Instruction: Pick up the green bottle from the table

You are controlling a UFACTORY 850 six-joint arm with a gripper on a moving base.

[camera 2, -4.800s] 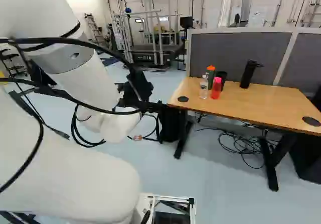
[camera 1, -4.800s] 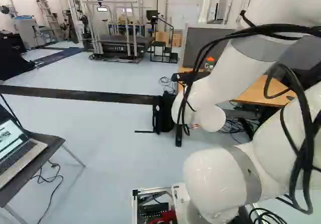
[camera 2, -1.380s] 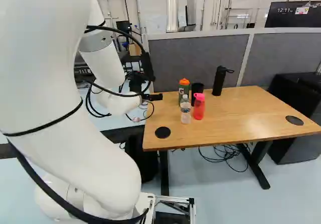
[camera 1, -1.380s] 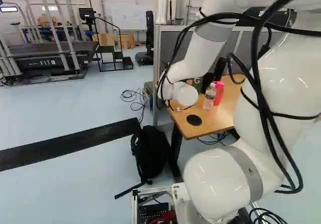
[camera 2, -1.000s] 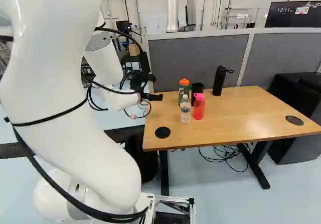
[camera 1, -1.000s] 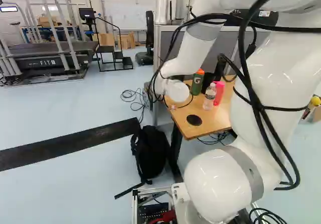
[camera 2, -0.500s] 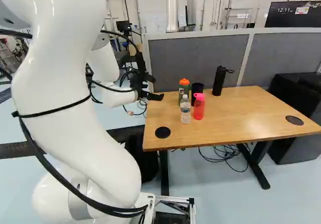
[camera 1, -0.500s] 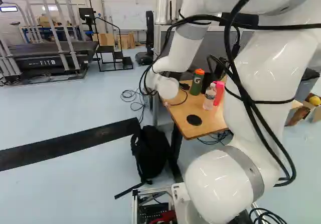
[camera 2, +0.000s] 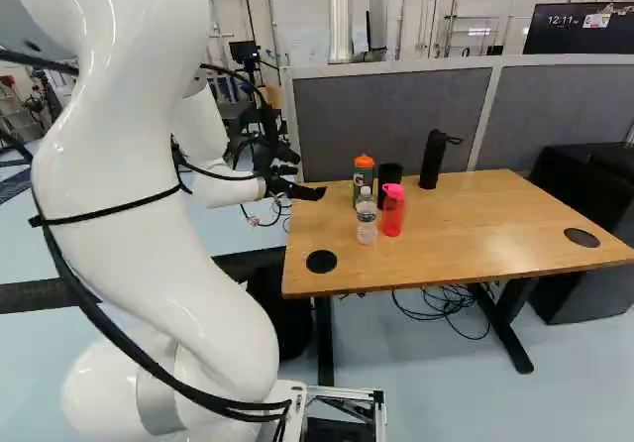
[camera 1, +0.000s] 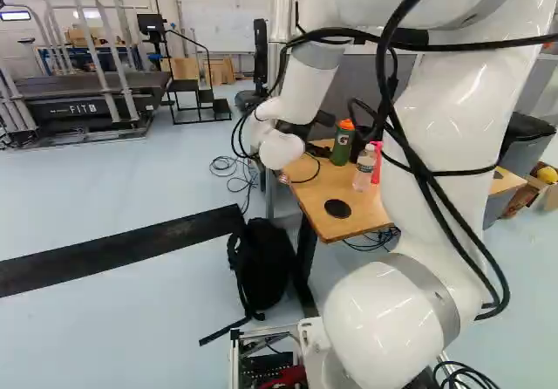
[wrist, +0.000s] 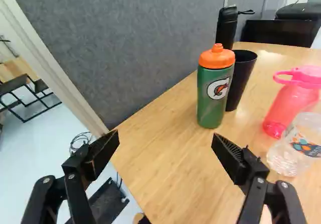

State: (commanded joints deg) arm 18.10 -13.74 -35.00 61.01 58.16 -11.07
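Note:
In the right base view my gripper [camera 2: 307, 192] reaches over the table's far left corner, left of the green bottle [camera 2: 361, 186] with its orange cap. Seen from the wrist, the gripper [wrist: 165, 139] is open and nothing is between its fingers. The green bottle [wrist: 211, 101] stands upright on the wooden table [wrist: 155, 158], ahead of the fingers and off toward the side where the other bottles are. Neither finger touches it. The left base view also shows the green bottle [camera 1: 343, 147].
Close to the green bottle stand a black cup [wrist: 239, 78], a pink bottle [wrist: 291, 106] and a clear bottle [wrist: 296, 148]. A tall black flask [camera 2: 434, 160] is farther along the table. A grey partition [camera 2: 391, 125] rises behind. A black backpack [camera 1: 263, 267] lies on the floor.
The base has moved since the oldest frames, bringing the table closer, then stood still. Over the last second my arm has shifted left in the left base view, uncovering the green bottle.

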